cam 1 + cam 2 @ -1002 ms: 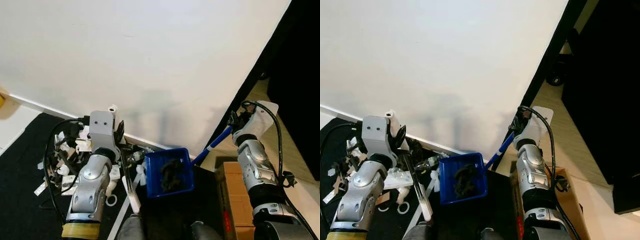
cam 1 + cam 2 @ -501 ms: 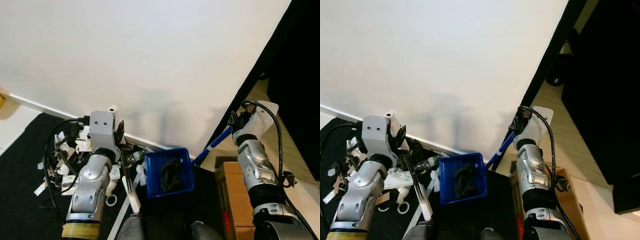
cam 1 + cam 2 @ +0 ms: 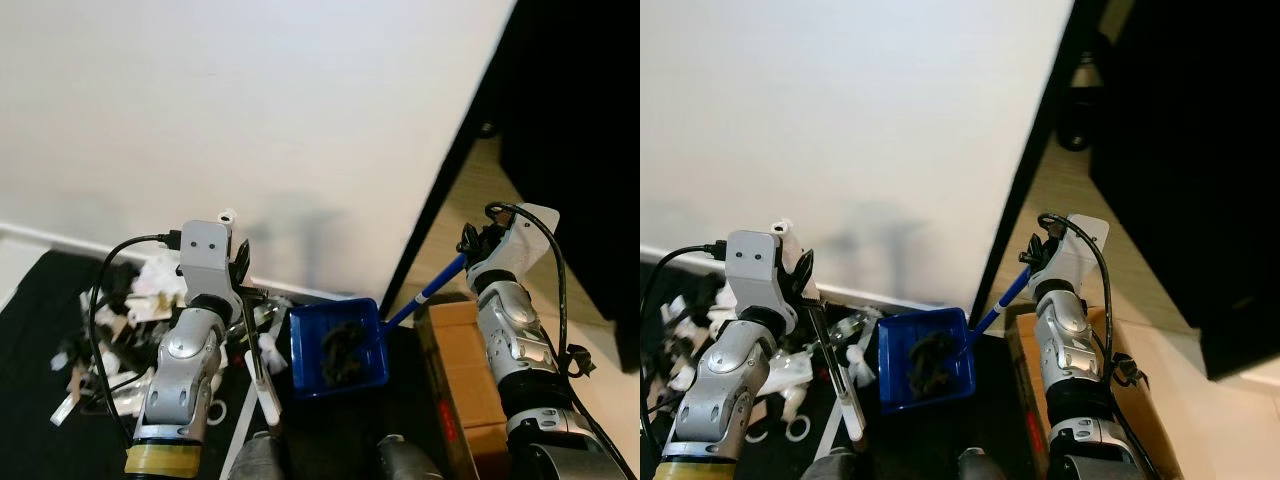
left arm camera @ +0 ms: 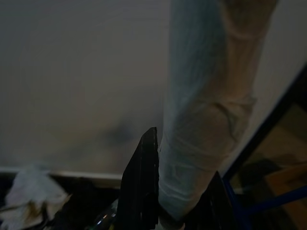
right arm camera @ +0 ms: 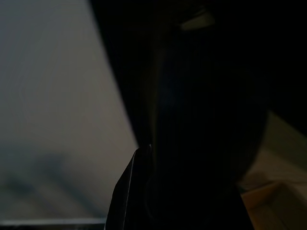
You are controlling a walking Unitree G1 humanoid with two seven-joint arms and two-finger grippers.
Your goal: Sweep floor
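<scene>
The robot stands facing a plain white wall with a white skirting board along the bottom, and to the right there's a dark doorway opening with pale wooden floor beyond it.

The right gripper is up high on the right, clamped around the top end of the blue-and-white dustpan handle — the handle slants down and left from there to the blue plastic dustpan, which sits low in the middle, between the two arms. There's a clump of dark debris lying inside the pan.

The left gripper is raised on the left with its black fingers closed around the thin dark-and-white broom handle, which runs down and nearer toward the robot's body. In the left wrist view the pale handle sits right against one black finger, so it's gripped snugly.

Far left on the black mat there's a heap of white and grey scraps of rubbish mixed in with black cables, lying just beside the left arm and close to the skirting. A brown cardboard box sits on the right — just right of the dustpan and beside the right arm.

The right wrist view is very dark; a black finger shows against the wall and not much else can be made out
</scene>
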